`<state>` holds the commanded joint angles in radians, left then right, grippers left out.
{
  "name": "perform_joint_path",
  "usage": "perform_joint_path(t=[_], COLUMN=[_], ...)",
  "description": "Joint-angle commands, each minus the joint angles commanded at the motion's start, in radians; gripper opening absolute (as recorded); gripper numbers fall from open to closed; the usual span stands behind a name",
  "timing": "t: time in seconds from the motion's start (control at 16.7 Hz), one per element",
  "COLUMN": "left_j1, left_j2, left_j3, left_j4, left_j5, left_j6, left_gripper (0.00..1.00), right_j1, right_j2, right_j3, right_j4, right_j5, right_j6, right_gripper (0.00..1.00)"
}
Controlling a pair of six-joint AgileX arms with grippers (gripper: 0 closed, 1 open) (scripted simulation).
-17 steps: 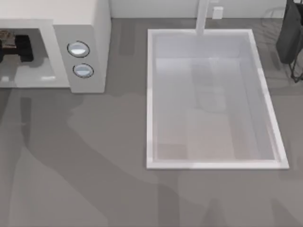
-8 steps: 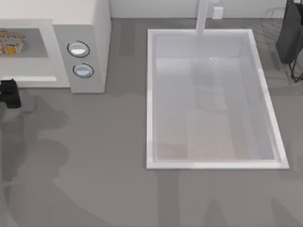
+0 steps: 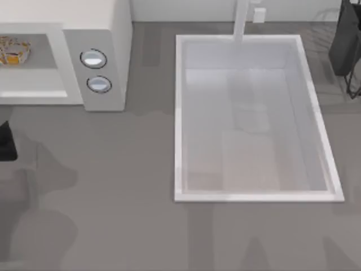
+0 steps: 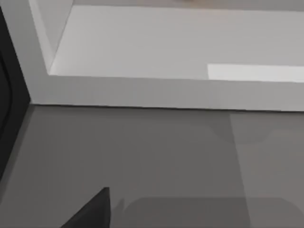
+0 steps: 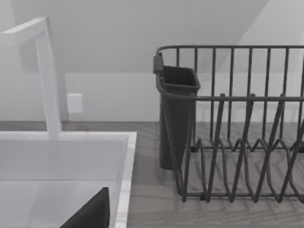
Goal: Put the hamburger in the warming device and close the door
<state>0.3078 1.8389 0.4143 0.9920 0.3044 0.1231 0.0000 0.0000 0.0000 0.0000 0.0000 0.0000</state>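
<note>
Jaws of the left gripper [image 3: 5, 141], state untellable, have backed out of the microwave [image 3: 101, 34], leaving the hamburger [image 3: 13, 49] in its cavity. Left wrist view: cavity floor ahead, empty-handed. Right wrist view: parked by the rack [image 5: 237, 123]. Door next.

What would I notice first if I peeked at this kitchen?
Probably the big white sink in the middle of the counter. Next, the white microwave at the back left, with a little orange-and-cream hamburger sitting inside. A dark dish rack stands to the right of the sink.
</note>
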Motion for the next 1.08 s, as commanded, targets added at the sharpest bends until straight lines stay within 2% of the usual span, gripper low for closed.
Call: perform_joint_path(t=[0.24,0.42,0.84,1.08], left_j1=[-0.005,-0.003,-0.006,-0.005], left_j2=[0.003,-0.057,-0.339,-0.436], left_j3=[0.004,0.026,0.121,0.157], left_j4=[-0.005,-0.072,-0.494,-0.598], left_j5=[-0.002,-0.004,-0.006,-0.008], left_j6=[-0.001,-0.001,-0.003,-0.004], left_gripper=[1.0,1.0,1.0,1.0], right_j1=[0.0,0.0,0.0,0.0], right_j2=[0.0,0.0,0.0,0.0], right_j3=[0.0,0.0,0.0,0.0], right_j4=[0.0,0.0,0.0,0.0], right_j5=[0.0,0.0,0.0,0.0], right_j6=[0.0,0.0,0.0,0.0], right_gripper=[1.0,1.0,1.0,1.0])
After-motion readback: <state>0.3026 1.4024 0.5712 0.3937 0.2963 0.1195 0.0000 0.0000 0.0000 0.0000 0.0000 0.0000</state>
